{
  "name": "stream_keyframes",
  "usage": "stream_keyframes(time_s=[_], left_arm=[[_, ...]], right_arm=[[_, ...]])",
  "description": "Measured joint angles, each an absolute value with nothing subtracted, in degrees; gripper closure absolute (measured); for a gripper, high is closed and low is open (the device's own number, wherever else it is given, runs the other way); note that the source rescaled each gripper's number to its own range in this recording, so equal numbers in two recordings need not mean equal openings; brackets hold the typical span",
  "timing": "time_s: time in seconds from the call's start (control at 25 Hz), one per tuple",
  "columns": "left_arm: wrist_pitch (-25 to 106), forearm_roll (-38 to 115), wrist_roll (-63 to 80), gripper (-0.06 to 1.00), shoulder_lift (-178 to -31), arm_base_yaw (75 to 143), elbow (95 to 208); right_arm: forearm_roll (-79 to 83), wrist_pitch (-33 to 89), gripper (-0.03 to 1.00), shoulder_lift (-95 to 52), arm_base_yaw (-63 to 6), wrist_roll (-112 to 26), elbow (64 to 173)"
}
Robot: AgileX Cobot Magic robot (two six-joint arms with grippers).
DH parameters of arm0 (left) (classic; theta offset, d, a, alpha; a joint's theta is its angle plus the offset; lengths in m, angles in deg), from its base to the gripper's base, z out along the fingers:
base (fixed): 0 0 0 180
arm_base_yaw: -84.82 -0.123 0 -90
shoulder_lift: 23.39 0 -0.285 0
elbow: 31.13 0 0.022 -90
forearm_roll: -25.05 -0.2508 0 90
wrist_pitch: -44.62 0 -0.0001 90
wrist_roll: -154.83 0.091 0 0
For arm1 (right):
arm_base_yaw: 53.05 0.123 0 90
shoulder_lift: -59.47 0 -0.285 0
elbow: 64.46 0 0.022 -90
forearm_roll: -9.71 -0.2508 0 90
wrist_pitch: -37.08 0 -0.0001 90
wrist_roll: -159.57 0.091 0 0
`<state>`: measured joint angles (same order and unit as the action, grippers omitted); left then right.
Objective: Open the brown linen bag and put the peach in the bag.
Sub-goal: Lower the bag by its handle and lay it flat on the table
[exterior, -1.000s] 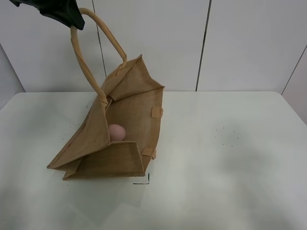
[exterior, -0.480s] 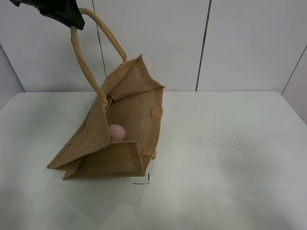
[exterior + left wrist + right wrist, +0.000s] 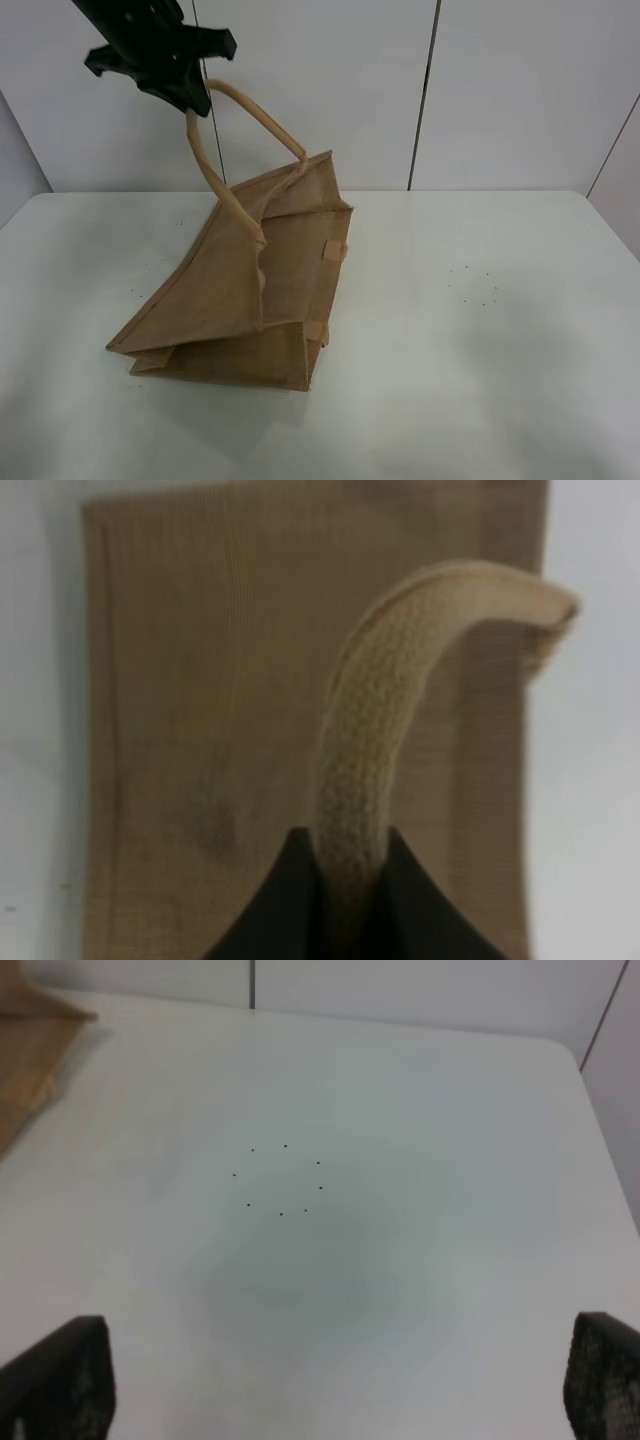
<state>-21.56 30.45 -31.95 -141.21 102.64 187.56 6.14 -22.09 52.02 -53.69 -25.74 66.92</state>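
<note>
Lay bare: a white table [image 3: 480, 350], faintly glossy, marked by a small ring of black dots [image 3: 282, 1178]; stood behind: a pale panelled wall [image 3: 520, 90].

I see the tan-brown coarse-woven jute bag [image 3: 235, 300], rough and matt. Its beige rolled loop handle [image 3: 365, 730] looks like braided cloth. The white bench [image 3: 480, 330] is smooth with a faint sheen. The black left pincer [image 3: 180, 85] looks matt plastic.

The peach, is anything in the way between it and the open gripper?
Yes. The brown linen bag hides nearly all of the peach; the front panel covers it. The right gripper hangs open over bare table, off to the side.
</note>
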Motion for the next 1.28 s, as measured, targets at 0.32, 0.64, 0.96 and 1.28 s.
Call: stream_keyframes(time_s=[0.32,0.64,0.96,1.28], left_arm=[[-19.18,31.87,-31.50,0.94,-155.98,102.82,187.56],[-17.84,32.75,-31.15,0.13,-160.48,102.82,187.62],[-20.43,26.83,-31.11,-0.04,-160.48,102.34,187.62],[-20.92,23.42,-29.80,-0.04,-160.48,93.49,187.62]], right_arm=[[6.14,-22.09,-0.03,52.02,-53.69,-25.74,66.92],[6.14,-22.09,-0.03,52.02,-53.69,-25.74,66.92],[6.14,-22.09,-0.03,52.02,-53.69,-25.69,66.92],[6.14,-22.09,-0.03,52.02,-53.69,-25.69,66.92]])
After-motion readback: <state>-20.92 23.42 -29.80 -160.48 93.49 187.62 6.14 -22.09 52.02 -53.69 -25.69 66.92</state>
